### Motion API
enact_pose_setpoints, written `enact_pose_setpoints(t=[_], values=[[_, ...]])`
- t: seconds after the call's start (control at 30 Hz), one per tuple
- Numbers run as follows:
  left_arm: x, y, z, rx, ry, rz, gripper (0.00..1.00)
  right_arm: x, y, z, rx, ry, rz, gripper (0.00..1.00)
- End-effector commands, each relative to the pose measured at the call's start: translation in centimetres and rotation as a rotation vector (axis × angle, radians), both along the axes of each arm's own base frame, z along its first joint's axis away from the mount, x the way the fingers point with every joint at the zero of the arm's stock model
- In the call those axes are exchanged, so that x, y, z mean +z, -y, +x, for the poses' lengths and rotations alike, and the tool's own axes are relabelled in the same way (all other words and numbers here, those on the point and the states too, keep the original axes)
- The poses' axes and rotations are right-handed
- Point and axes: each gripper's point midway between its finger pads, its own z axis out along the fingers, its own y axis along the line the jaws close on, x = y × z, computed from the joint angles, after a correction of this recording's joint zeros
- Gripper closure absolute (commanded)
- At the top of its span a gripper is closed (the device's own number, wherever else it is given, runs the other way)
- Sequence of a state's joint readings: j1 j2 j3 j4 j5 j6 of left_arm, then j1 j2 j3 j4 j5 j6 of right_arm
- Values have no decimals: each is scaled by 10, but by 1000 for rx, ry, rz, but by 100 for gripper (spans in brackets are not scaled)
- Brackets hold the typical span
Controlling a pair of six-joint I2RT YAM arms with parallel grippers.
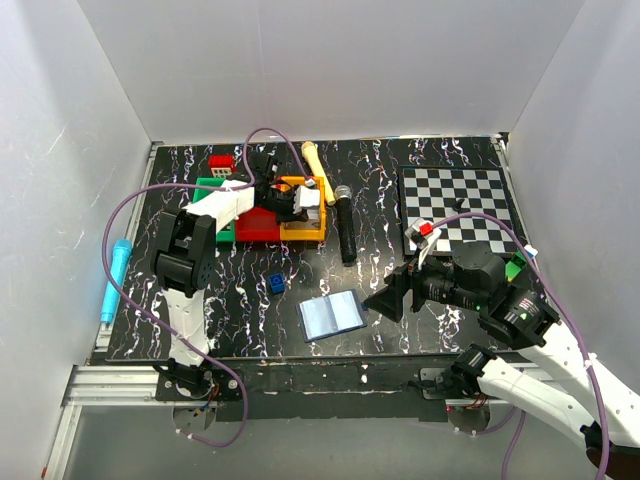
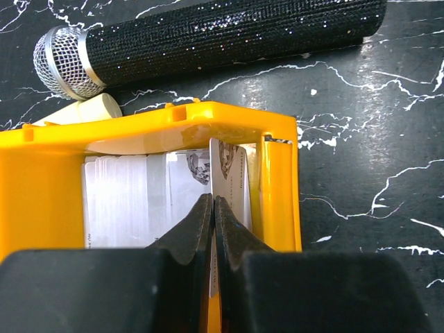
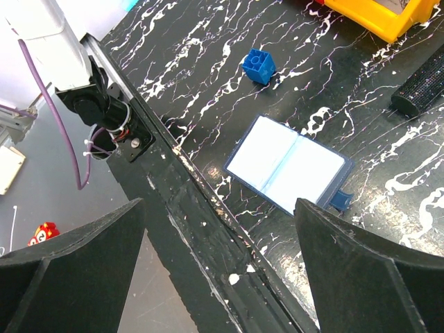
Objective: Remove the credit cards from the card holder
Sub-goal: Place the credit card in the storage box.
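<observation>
The card holder (image 1: 332,316) lies open on the black marbled table near its front edge, pale inner faces up; the right wrist view shows it (image 3: 288,166) beyond my fingers. My right gripper (image 1: 388,290) (image 3: 218,205) hovers just right of it, open and holding nothing. My left gripper (image 1: 300,200) (image 2: 213,201) reaches into the yellow bin (image 2: 139,128), shut on a whitish credit card (image 2: 232,173) standing on edge by the bin's right wall. More credit cards (image 2: 125,201) lie flat inside the bin.
A black glitter microphone (image 1: 345,225) lies right of the yellow bin (image 1: 305,232). A small blue brick (image 1: 276,284) sits left of the holder. There are red and green bricks (image 1: 255,225), a chessboard (image 1: 460,200) at the back right, and a light-blue microphone (image 1: 113,280) at the left edge.
</observation>
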State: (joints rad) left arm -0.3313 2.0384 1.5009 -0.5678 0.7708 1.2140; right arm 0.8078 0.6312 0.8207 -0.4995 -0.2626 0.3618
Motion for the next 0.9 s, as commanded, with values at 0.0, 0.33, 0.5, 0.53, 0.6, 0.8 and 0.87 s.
enact_pose_setpoints(t=[0.0, 0.33, 0.5, 0.53, 0.6, 0.8, 0.87], values=[[-11, -11, 17, 47, 38, 75, 100, 16, -1, 4, -4, 51, 25, 5], [-10, -15, 30, 82, 82, 93, 100, 14, -3, 6, -1, 48, 19, 4], [-11, -15, 35, 100, 91, 95, 100, 13, -4, 6, -2, 43, 18, 4], [-11, -14, 36, 102, 89, 93, 100, 13, -3, 6, -2, 46, 18, 4], [-11, -13, 36, 102, 84, 85, 100, 13, -4, 6, -2, 43, 18, 4], [-9, -6, 30, 85, 66, 56, 100, 12, -6, 7, 3, 39, 17, 4], [-9, -5, 29, 83, 67, 56, 100, 11, -6, 7, 4, 36, 16, 4]])
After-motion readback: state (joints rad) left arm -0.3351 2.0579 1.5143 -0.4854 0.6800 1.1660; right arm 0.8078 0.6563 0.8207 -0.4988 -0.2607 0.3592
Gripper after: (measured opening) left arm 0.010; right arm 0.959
